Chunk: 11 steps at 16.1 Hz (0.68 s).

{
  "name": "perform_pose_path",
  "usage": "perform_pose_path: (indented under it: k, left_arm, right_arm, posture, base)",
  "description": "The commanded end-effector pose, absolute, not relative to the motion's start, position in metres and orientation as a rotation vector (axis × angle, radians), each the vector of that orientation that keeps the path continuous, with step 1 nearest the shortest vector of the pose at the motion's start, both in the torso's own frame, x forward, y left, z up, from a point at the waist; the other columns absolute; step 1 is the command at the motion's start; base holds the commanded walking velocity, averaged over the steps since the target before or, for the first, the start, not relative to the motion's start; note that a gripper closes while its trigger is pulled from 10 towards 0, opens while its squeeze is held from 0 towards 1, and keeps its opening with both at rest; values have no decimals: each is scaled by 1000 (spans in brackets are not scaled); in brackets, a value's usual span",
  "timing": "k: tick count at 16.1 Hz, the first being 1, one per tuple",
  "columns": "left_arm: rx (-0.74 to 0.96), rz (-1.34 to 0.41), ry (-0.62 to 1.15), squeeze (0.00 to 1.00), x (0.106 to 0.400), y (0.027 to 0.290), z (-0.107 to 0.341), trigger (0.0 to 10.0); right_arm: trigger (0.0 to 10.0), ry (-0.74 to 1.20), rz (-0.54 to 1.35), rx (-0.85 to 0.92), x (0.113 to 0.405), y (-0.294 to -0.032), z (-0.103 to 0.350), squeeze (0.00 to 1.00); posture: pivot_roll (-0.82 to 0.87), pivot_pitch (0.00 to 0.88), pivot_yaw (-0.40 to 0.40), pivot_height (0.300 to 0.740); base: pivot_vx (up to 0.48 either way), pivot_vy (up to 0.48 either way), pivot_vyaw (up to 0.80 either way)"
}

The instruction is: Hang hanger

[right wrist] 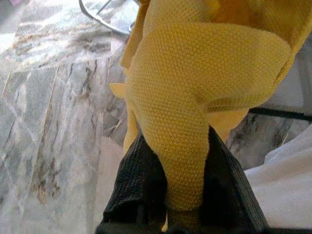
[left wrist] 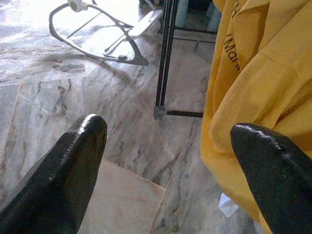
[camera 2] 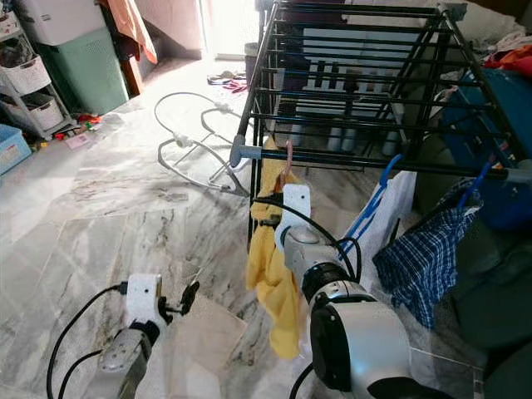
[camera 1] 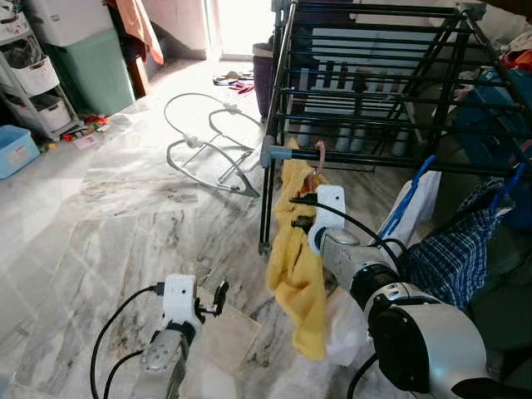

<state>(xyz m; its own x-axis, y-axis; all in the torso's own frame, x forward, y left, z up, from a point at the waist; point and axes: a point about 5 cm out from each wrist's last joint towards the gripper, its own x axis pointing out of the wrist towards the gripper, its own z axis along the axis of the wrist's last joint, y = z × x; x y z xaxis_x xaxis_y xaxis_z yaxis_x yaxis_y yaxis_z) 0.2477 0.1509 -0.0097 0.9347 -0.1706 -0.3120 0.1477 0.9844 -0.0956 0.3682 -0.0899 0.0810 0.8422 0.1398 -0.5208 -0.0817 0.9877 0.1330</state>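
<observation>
A yellow shirt hangs on a pink hanger whose hook stands at the front rail of the black drying rack, close to its grey corner joint. Whether the hook rests on the rail I cannot tell. My right gripper is shut on a fold of the yellow shirt, just below the rail. The cloth hides most of the hanger. My left gripper hangs low over the marble floor, left of the shirt. Its fingers are spread wide with nothing between them.
A blue plaid shirt and a white cloth hang on blue hangers further right on the rail. A metal bouncer frame lies on the floor left of the rack. Plastic drawers and a blue bin line the far left.
</observation>
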Motion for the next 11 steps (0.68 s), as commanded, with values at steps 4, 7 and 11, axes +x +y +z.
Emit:
perform_pose_path:
  k: [4, 7, 11]
  left_arm:
    - [-45, -153, 331, 0, 240, 160, -8, 10000]
    - [-38, -151, 335, 0, 237, 163, -7, 10000]
    - [-30, -148, 346, 0, 236, 167, -6, 10000]
  right_arm:
    - [10000, 566, 136, 85, 368, -84, 81, 0]
    - [10000, 579, 148, 89, 364, -79, 76, 0]
    - [10000, 608, 154, 65, 355, -81, 63, 0]
  posture:
    - [33, 66, 2, 740]
    - [38, 68, 8, 740]
    - [34, 68, 11, 740]
  base:
    - [0, 0, 0]
    - [0, 0, 0]
    - [0, 0, 0]
